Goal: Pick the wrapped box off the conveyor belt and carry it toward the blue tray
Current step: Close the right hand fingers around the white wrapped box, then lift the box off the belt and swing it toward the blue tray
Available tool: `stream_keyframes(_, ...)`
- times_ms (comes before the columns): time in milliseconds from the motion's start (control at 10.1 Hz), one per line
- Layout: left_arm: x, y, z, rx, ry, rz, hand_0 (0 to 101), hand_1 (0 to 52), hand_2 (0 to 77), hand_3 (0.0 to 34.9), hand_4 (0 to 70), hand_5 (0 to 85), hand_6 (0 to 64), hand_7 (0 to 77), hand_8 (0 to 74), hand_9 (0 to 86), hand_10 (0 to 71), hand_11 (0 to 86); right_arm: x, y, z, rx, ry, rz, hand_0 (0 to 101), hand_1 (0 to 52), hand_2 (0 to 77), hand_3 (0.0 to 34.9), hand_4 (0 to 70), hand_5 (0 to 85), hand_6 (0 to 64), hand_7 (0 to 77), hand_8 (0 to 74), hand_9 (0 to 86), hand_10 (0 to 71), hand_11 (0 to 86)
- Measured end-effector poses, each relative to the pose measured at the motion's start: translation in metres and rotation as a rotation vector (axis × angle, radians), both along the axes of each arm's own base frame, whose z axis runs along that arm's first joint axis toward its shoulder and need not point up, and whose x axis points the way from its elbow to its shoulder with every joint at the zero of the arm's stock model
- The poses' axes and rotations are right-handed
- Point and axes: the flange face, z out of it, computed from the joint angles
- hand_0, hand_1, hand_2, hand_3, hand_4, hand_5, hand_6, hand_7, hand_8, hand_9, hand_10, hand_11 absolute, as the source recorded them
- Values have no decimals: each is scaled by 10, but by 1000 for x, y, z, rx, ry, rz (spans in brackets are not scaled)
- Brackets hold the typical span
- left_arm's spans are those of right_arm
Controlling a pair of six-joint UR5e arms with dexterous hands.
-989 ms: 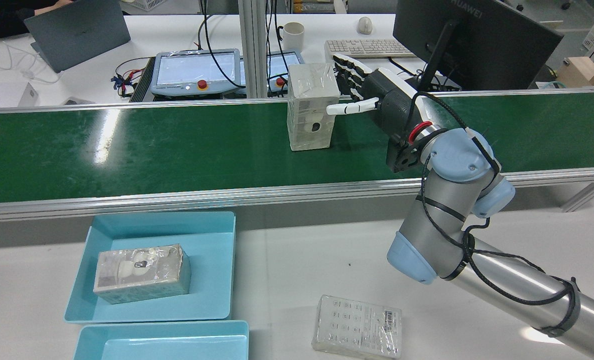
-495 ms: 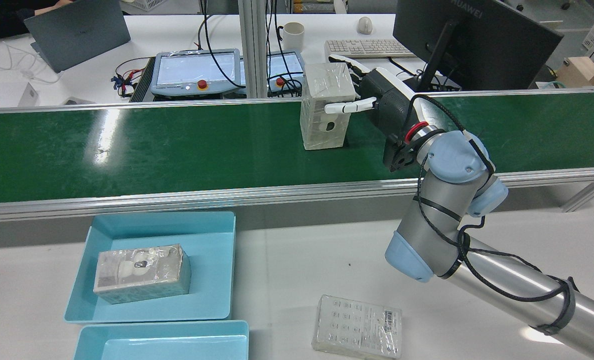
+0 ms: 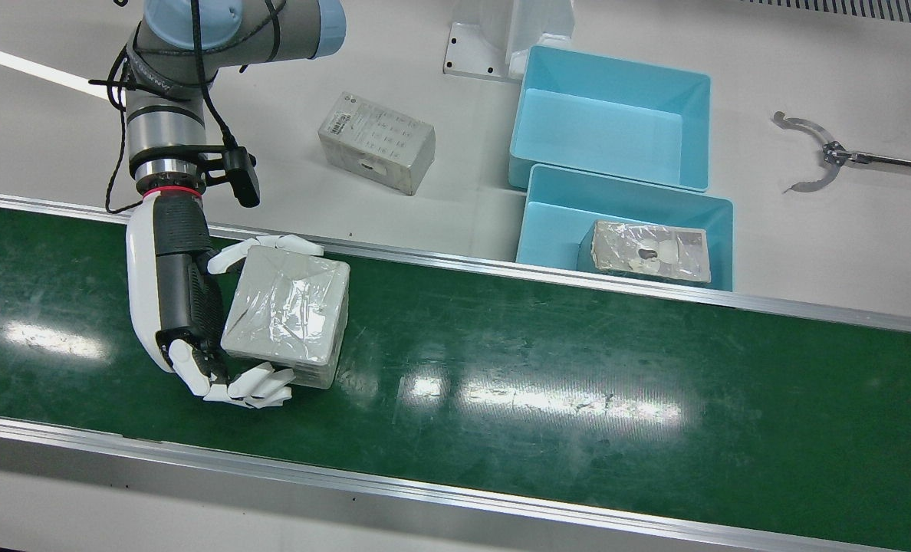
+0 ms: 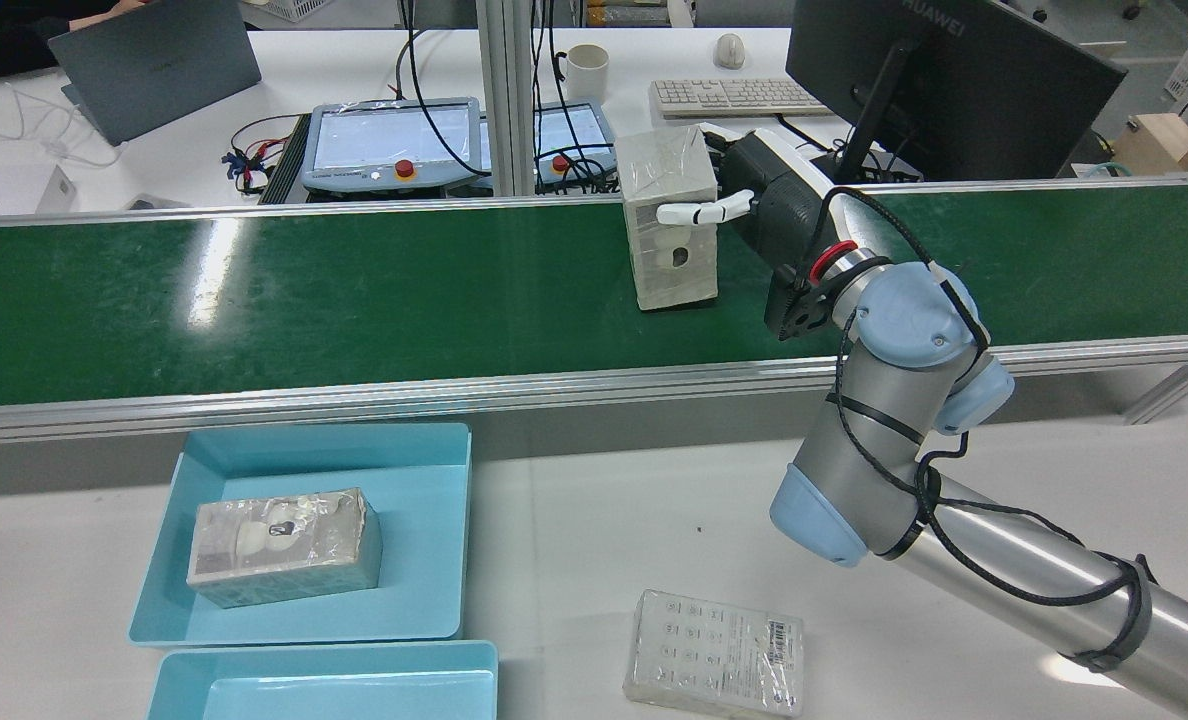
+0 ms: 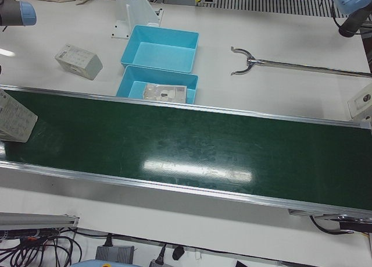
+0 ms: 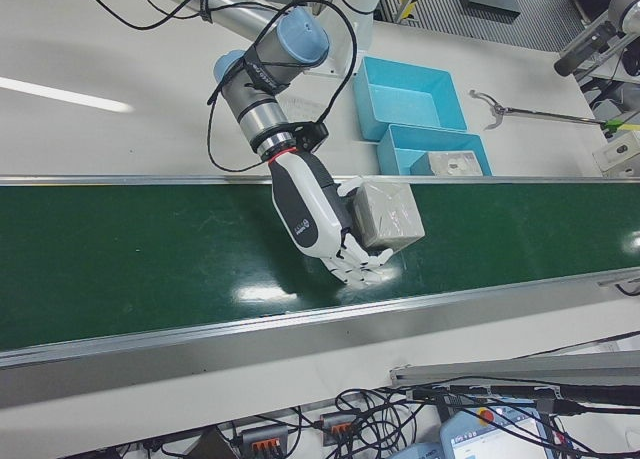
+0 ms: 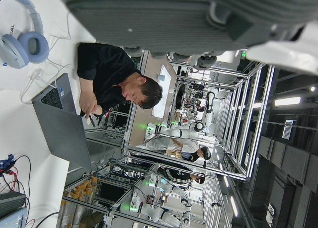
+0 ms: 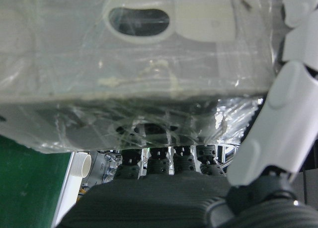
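On the green belt [image 3: 578,368], toward its right-arm end, I have the right robot hand [image 3: 187,307] wrapped around the wrapped box [image 3: 287,318], thumb on the near face and fingers [image 3: 256,387] on the far one. It stands upright, and whether it has left the belt I cannot tell. From here the blue tray [image 3: 547,230] lies across the belt's edge on the bench [image 3: 455,199], off toward the left arm's side; the left robot hand [image 7: 198,19] is far off, its pose unclear.

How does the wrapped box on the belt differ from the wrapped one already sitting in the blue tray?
The wrapped box on the belt stands upright on end; the wrapped box in the tray lies flat on its long side. The belt box sits on the green conveyor with the right hand closed around it; the tray box rests untouched inside the blue tray. Both are pale grey boxes in clear film with an oval cutout on one face.
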Motion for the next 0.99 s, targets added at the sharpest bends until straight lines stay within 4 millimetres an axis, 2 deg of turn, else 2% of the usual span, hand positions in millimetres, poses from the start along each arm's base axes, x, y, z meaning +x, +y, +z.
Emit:
stream_keyframes(99, 0, 0, 0, 0, 0, 0, 0, 0, 11, 0, 0, 11, 0, 0, 0, 0, 0, 0, 1, 1, -4, 7, -7, 2, 429, 16, 224, 0, 164, 529, 289, 371, 338, 344, 262, 327)
stream_keyframes(297, 0, 0, 0, 0, 0, 0, 0, 0, 11, 0, 0, 11, 0, 0, 0, 0, 5, 0, 6, 7, -18, 33, -32, 3, 440, 5, 256, 0, 191, 589, 349, 425, 458, 447, 382, 480)
stream_keyframes(593, 0, 0, 0, 0, 0, 0, 0, 0, 5, 0, 0, 11, 0, 5, 0, 0, 5, 0, 12, 19, -44, 81, -77, -3, 431, 5, 284, 0, 191, 595, 382, 442, 518, 507, 475, 562)
stream_keyframes(692, 0, 0, 0, 0, 0, 0, 0, 0, 5, 0, 0, 11, 0, 0, 0, 0, 5, 0, 7, 27, -52, 95, -95, -10, 427, 0, 311, 0, 191, 595, 398, 464, 556, 556, 485, 682)
stream_keyframes(791, 0, 0, 0, 0, 0, 0, 0, 0, 5, 0, 0, 11, 0, 0, 0, 0, 0, 0, -2, 39, -61, 106, -118, -16, 422, 0, 322, 0, 164, 660, 398, 475, 562, 573, 469, 649)
stream_keyframes(890, 0, 0, 0, 0, 0, 0, 0, 0, 5, 0, 0, 11, 0, 0, 0, 0, 0, 0, -13, 51, -75, 118, -146, -18, 422, 0, 322, 0, 164, 660, 398, 475, 562, 573, 469, 649)
stream_keyframes(989, 0, 0, 0, 0, 0, 0, 0, 0, 11, 0, 0, 11, 0, 0, 0, 0, 5, 0, -27, 61, -91, 130, -173, -25, 422, 0, 344, 0, 164, 693, 398, 518, 567, 654, 458, 627)
